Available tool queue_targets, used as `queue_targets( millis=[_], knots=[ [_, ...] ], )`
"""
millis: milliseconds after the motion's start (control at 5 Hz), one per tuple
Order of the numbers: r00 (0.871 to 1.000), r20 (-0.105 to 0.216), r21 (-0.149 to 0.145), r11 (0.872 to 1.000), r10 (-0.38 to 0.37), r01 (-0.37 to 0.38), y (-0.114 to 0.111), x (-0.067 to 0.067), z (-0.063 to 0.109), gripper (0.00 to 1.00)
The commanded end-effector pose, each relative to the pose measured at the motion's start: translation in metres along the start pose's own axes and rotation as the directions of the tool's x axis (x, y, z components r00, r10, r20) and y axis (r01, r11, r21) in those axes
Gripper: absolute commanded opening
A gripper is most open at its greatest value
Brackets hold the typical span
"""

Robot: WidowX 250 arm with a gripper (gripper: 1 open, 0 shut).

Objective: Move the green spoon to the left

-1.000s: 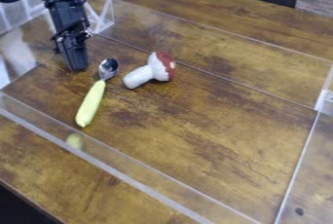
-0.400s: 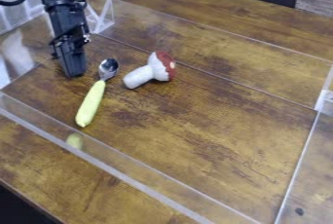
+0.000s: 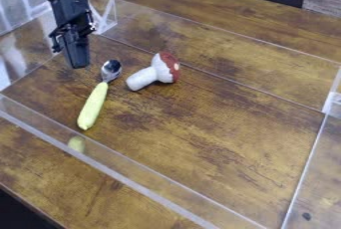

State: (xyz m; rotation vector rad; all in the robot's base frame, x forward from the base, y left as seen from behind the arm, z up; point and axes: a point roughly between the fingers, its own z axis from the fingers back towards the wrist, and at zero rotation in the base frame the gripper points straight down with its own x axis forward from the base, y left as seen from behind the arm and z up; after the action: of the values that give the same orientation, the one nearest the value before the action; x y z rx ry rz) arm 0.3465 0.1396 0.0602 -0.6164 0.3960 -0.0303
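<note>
The green spoon [image 3: 96, 98] lies flat on the wooden table, its yellow-green handle pointing toward the front left and its small silver bowl [image 3: 111, 70] at the far end. My gripper [image 3: 78, 59] hangs just left of and behind the spoon's bowl, black fingers pressed together, shut with nothing between them. It is raised a little off the wood and does not touch the spoon.
A toy mushroom [image 3: 154, 71] with a white stem and red cap lies just right of the spoon's bowl. A low clear acrylic wall [image 3: 160, 188] rings the work area, with edges at the front, right and back left.
My gripper has risen and drawn slightly back from the table over the last second. The spoon and the mushroom have not moved.
</note>
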Motion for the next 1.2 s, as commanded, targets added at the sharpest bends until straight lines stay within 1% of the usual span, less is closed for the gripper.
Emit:
queue_targets(
  millis=[0,200,400,600,800,1000],
  knots=[
    [0.993,0.119,0.031,0.999,0.020,-0.024,-0.013,-0.022,0.038,0.00],
    [0.990,0.123,0.000,0.998,0.065,-0.066,-0.004,-0.027,0.033,0.00],
    [0.989,0.111,-0.022,0.995,0.095,-0.093,0.000,-0.034,0.038,1.00],
    [0.987,0.104,-0.050,0.992,0.122,-0.117,0.002,-0.042,0.043,0.00],
    [0.984,0.094,-0.067,0.988,0.148,-0.142,0.002,-0.048,0.047,0.00],
    [0.984,0.080,-0.075,0.986,0.157,-0.152,0.012,-0.041,0.044,0.00]
  ],
)
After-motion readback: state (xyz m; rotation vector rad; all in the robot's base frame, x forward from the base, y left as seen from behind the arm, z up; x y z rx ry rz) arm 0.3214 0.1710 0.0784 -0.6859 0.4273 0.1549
